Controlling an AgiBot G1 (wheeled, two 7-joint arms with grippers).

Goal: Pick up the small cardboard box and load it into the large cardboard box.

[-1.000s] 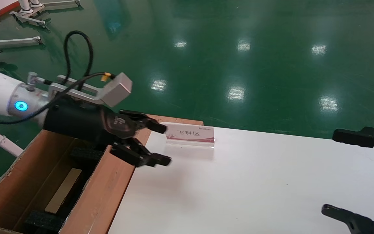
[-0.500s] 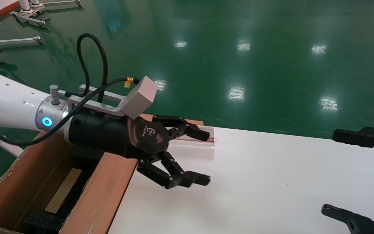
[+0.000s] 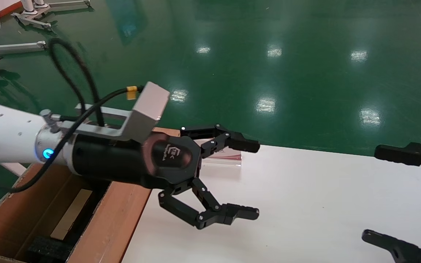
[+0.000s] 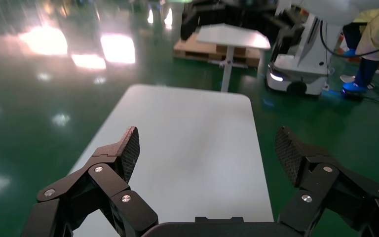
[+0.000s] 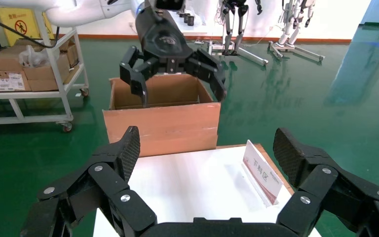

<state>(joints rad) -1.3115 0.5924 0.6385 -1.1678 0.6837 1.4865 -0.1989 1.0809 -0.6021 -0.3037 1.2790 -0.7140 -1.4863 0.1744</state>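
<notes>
Inside the large cardboard box [image 3: 31, 204], between black foam blocks [image 3: 48, 248], lies a flat tan piece, likely the small cardboard box [image 3: 71, 213], so loading looks done. The left gripper [image 3: 254, 179] hangs over the white bench [image 3: 305, 204], fingers spread wide, empty. The right gripper [image 5: 207, 148], wide open, is parked at the bench's right. Next: likely retreat.

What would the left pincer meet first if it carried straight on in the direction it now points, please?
Probably nothing close: the open left pincer points out along the bare white table, and its wrist view shows no object ahead before the far edge. Its height above the tabletop is unclear.
</notes>
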